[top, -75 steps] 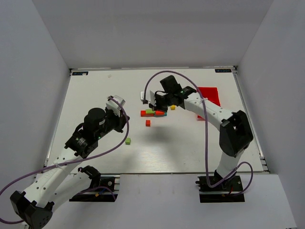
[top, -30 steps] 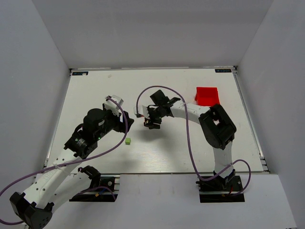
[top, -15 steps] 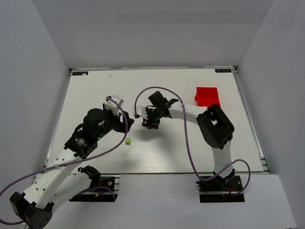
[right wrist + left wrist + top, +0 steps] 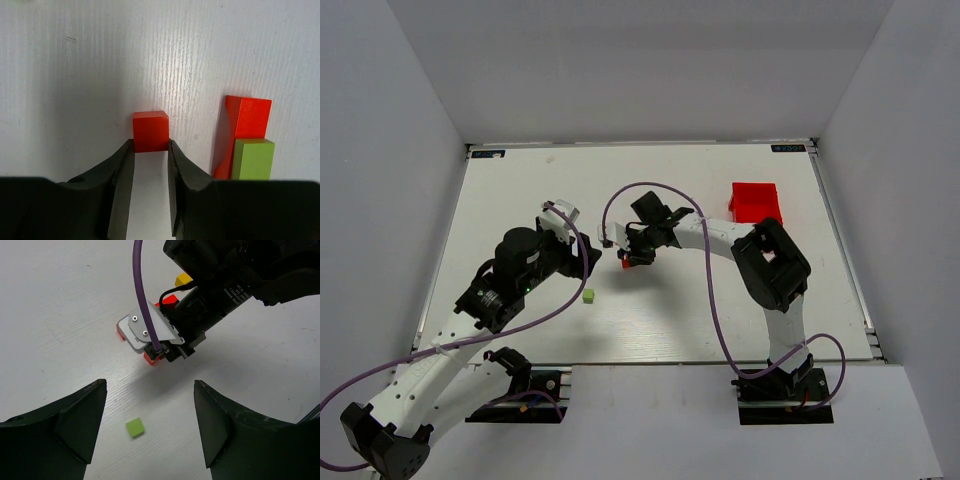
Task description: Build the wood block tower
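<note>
"How are my arms sitting?"

"Your right arm stretches left across the table (image 4: 510, 190). The right hand (image 4: 150, 144) is low and pinching a red cube (image 4: 150, 127) by its two sides. Your left hand (image 4: 149, 390) hovers, fingers spread, over a loose green cube (image 4: 134, 428)."

"Anything crowding it?"

"A red bar (image 4: 247, 120) with a green block (image 4: 254, 159) on it lies near the pinched cube, not touching. The red tray (image 4: 756, 201) is well apart."
</note>
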`<state>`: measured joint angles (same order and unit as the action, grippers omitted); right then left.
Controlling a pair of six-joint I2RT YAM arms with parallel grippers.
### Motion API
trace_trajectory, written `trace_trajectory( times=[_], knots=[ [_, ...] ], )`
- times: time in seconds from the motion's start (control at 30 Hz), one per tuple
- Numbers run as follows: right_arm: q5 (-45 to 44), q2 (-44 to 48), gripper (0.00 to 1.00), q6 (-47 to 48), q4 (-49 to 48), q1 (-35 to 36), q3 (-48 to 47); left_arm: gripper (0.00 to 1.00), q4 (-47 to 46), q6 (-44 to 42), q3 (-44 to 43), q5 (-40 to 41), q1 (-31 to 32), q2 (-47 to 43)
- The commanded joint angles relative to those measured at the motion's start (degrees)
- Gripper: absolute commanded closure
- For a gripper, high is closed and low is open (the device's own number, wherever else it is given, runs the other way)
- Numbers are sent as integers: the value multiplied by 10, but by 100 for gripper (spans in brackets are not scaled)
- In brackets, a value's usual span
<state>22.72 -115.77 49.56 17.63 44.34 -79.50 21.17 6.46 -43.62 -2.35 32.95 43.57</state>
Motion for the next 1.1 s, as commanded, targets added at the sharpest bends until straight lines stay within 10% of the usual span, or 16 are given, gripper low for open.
trace_trajectory(
  times=[0.0,1.07],
  knots=[
    [22,13,89,-4,5,0,-8,20,-3,-2,3,-6,-3,-4],
    [-16,35,95,25,62,-66,-108,22,-8,-13,3,-29,-3,-9]
  ],
)
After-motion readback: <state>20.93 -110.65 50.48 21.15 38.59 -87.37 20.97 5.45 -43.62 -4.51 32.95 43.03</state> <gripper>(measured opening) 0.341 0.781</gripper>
